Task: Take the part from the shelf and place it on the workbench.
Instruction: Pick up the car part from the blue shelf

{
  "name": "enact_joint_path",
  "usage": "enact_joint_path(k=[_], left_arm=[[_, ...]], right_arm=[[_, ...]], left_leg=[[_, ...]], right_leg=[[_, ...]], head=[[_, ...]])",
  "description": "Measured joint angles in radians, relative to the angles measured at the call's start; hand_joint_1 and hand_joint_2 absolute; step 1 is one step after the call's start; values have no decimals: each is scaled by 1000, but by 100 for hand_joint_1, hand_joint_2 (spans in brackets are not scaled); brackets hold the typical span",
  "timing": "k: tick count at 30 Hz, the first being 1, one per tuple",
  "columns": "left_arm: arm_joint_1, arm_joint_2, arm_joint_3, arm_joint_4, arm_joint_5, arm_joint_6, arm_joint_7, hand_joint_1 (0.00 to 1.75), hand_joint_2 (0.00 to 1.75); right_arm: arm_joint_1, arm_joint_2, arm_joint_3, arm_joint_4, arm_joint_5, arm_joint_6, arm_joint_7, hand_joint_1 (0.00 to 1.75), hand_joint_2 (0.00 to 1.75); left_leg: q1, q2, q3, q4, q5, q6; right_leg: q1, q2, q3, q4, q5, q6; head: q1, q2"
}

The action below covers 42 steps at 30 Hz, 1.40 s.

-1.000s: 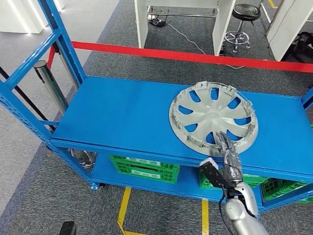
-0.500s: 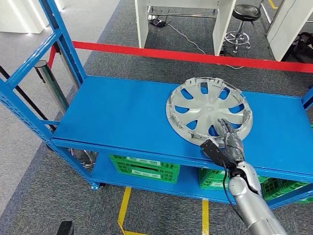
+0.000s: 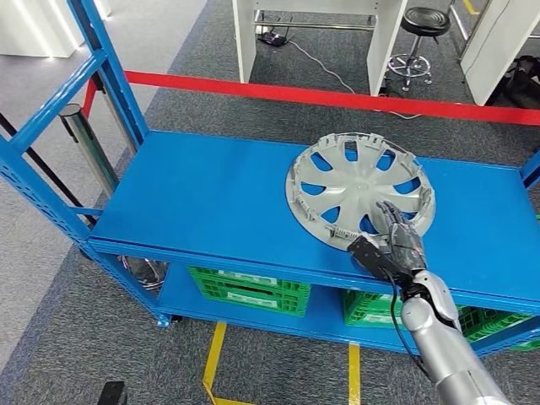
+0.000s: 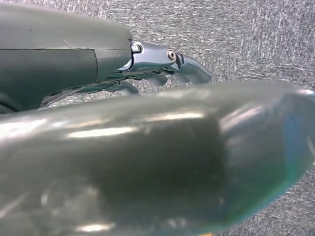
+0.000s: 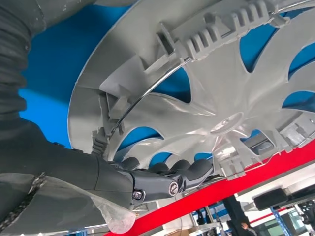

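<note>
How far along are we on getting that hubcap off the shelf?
Early stage. Done: the right hand has reached the silver hubcap on the blue shelf, fingers on its near rim. In hand: securing a grip; the head view suggests the near edge is tilted up, though that is hard to confirm. Left: lifting it clear, carrying it to the workbench, setting it down.

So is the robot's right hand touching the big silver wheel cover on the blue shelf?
Touching. In the right wrist view the right hand's dark fingers lie against the round silver plastic wheel cover, curled at its rim.
</note>
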Motion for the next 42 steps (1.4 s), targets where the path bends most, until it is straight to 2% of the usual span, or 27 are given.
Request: enact_joint_path(k=[3,7,9,10,12,13,14,22,33,42], left_arm=[[0,0,2,0,0,-7,3,0,0],[0,0,4,0,0,-18,11,0,0],[0,0,8,0,0,-21,15,0,0],[0,0,10,0,0,-23,16,0,0],[0,0,14,0,0,-28,16,0,0],[0,0,16,0,1,-31,16,0,0],[0,0,17,0,1,-33,16,0,0],[0,0,31,0,6,-38,16,0,0],[0,0,46,0,17,-38,15,0,0],[0,-3,52,0,20,-38,14,0,0]], right_arm=[[-6,-3,5,0,-9,30,-1,0,175],[-29,-9,24,-8,-60,115,-2,2,175],[-41,-13,36,-12,-86,153,0,18,175],[-46,-15,43,-14,-97,169,0,41,175],[-57,-20,58,-17,-116,200,0,118,175],[-62,-23,65,-18,-125,215,0,151,175],[-66,-25,72,-21,-135,229,-1,172,175],[-104,-66,119,-60,-211,300,4,175,175],[-128,-123,158,-115,-236,324,8,175,175],[-131,-135,179,-151,-240,325,17,175,175]], left_leg=[[0,0,-1,0,0,0],[0,0,-1,0,0,0],[0,0,-1,0,0,0],[0,0,-1,0,0,0],[0,0,-1,0,0,0],[0,0,-1,0,0,0],[0,0,-1,0,0,0],[0,0,-2,0,0,0],[0,0,-2,1,0,0],[0,0,-2,1,0,0]], right_leg=[[0,0,-1,0,0,0],[0,1,-1,0,0,0],[0,1,-1,0,0,0],[0,1,-1,0,0,0],[0,1,-1,0,1,0],[0,1,-1,0,1,0],[0,0,-1,0,1,0],[0,0,-2,0,1,0],[0,0,-2,0,1,0],[0,0,-2,0,1,0]], head=[[0,0],[0,0],[0,0],[0,0],[0,0],[0,0],[0,0],[0,0],[0,0],[0,0]])
